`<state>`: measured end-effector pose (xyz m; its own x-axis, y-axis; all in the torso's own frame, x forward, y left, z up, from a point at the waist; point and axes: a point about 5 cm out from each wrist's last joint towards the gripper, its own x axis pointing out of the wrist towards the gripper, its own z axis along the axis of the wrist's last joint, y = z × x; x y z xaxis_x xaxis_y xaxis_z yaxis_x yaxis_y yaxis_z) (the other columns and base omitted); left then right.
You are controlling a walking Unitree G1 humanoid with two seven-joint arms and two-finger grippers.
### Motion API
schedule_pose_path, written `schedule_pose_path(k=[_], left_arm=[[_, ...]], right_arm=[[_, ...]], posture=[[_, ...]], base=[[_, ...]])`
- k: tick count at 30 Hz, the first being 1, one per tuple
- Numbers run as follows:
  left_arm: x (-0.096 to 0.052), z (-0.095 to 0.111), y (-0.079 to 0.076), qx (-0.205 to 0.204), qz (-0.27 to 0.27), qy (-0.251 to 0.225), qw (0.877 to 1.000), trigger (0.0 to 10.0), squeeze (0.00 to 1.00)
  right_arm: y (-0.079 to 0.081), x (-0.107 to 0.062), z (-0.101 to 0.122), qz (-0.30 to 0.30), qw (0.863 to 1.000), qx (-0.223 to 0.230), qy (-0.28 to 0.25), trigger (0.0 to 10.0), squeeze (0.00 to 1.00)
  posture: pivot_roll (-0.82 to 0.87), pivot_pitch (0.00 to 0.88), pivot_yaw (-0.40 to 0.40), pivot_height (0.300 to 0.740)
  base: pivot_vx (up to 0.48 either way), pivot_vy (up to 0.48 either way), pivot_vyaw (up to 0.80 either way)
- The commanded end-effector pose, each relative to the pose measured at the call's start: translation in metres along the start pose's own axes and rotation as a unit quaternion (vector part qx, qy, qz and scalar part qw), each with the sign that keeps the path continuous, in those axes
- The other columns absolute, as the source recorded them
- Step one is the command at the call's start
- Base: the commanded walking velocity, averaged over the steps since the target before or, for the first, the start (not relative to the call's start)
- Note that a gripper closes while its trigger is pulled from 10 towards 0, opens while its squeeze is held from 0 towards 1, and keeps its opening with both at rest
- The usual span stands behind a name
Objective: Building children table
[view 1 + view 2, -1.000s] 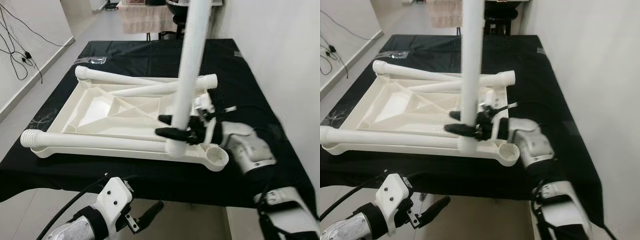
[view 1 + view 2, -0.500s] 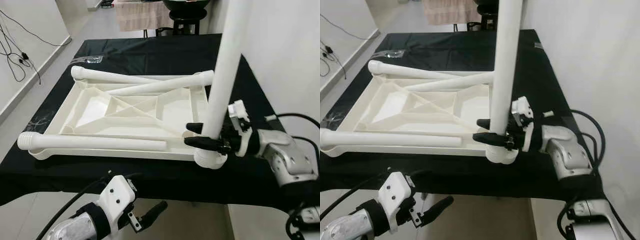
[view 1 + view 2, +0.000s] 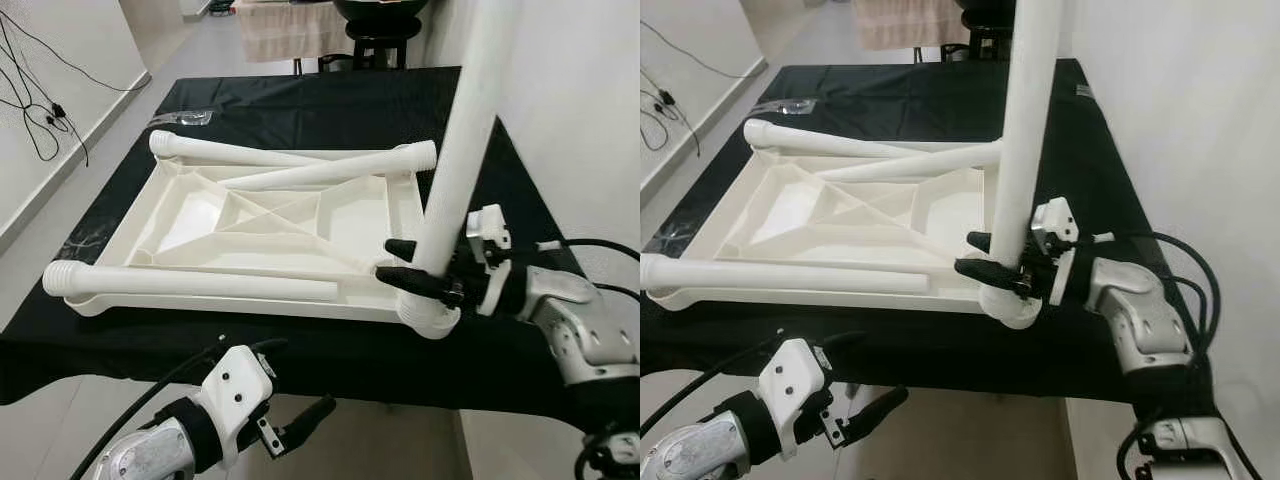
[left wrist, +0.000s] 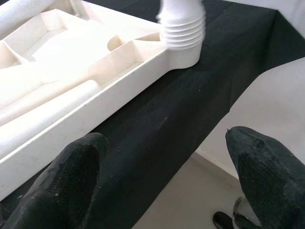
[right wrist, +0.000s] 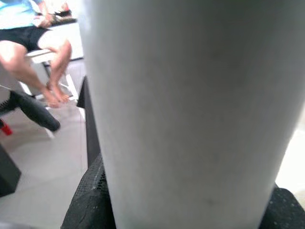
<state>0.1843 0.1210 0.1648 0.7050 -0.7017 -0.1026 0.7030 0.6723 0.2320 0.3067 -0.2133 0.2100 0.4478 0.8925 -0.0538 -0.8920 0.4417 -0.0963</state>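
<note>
My right jaws (image 3: 420,270) clamp the upright leg (image 3: 462,150), steadying it over the tabletop's (image 3: 270,215) corner socket (image 3: 432,318); left jaws (image 3: 300,432) hang apart above the worktop's height, at its near edge.

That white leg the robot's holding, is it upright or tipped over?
Roughly upright: the leg stands in the tabletop's corner socket, right gripper clamping it.

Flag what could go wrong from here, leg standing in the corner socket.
1. The right gripper clamps the upright leg low down, so the long part above could lever sideways and cross-thread in the corner socket.
2. That socket sits close to the black table's near edge; a push could slide the tabletop panel toward the edge.
3. Three loose legs lie on the panel and may roll off if it shifts.
</note>
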Motion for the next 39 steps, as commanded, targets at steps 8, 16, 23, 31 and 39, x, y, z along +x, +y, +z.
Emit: schedule_pose_path(k=[8, 16, 23, 31, 39], left_arm=[[0.000, -0.001, 0.000, -0.002, -0.011, 0.008, 1.000, 10.0, 0.00], [0.001, 0.000, 0.002, 0.001, -0.013, 0.007, 1.000, 10.0, 0.00], [0.001, 0.001, 0.003, 0.004, -0.015, 0.006, 1.000, 10.0, 0.00], [0.002, 0.003, 0.003, 0.007, -0.017, 0.004, 1.000, 10.0, 0.00], [0.001, 0.003, 0.002, 0.007, -0.021, 0.004, 1.000, 10.0, 0.00]], right_arm=[[-0.001, -0.015, -0.008, -0.041, 0.999, 0.005, 0.013, 10.0, 0.00], [0.009, -0.003, -0.013, -0.027, 1.000, 0.015, 0.005, 10.0, 0.00], [0.018, 0.019, -0.018, -0.015, 1.000, 0.016, 0.008, 10.0, 0.00], [0.008, 0.023, -0.018, -0.038, 0.999, 0.006, 0.032, 10.0, 0.00], [0.004, 0.014, -0.016, -0.046, 0.998, 0.007, 0.037, 10.0, 0.00]], posture=[[0.08, 0.186, 0.072, 0.740], [0.08, 0.185, 0.076, 0.740], [0.08, 0.179, 0.079, 0.740], [0.09, 0.175, 0.077, 0.740], [0.09, 0.173, 0.077, 0.740]], base=[[0.000, 0.000, 0.00], [0.000, 0.000, 0.00], [0.000, 0.000, 0.00], [0.000, 0.000, 0.00], [0.000, 0.000, 0.00]])
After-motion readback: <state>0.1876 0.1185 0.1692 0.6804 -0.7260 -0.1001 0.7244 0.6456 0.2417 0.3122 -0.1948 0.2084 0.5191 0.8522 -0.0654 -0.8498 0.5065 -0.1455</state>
